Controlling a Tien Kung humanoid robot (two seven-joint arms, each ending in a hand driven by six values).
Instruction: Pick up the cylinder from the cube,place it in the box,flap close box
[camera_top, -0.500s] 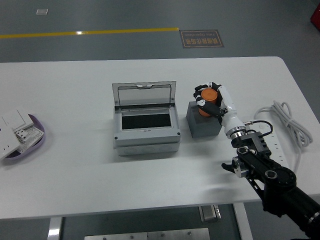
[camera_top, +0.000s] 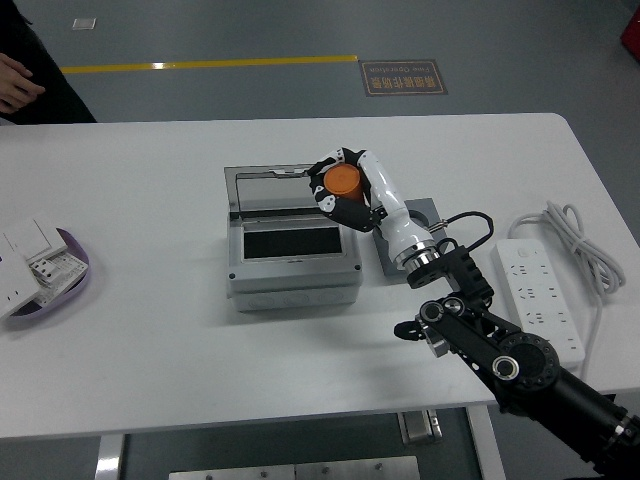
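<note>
My right hand (camera_top: 343, 190) is shut on the orange cylinder (camera_top: 344, 180) and holds it in the air above the right rear part of the grey box (camera_top: 292, 280). The box stands mid-table with its clear lid (camera_top: 270, 190) propped open at the back and a dark inside (camera_top: 292, 243). The dark grey cube (camera_top: 425, 215) stands to the right of the box, mostly hidden behind my right forearm, with nothing on top. My left arm is out of view.
A white power strip (camera_top: 538, 295) with a coiled cable (camera_top: 583, 240) lies at the right. A purple dish with white parts (camera_top: 35, 270) sits at the left edge. A person's hand and dark sleeve (camera_top: 25, 85) show at the top left, beyond the table.
My right hand has lifted the cylinder off the cube and carried it left, over the box. A person's hand has come into view at the top left.
</note>
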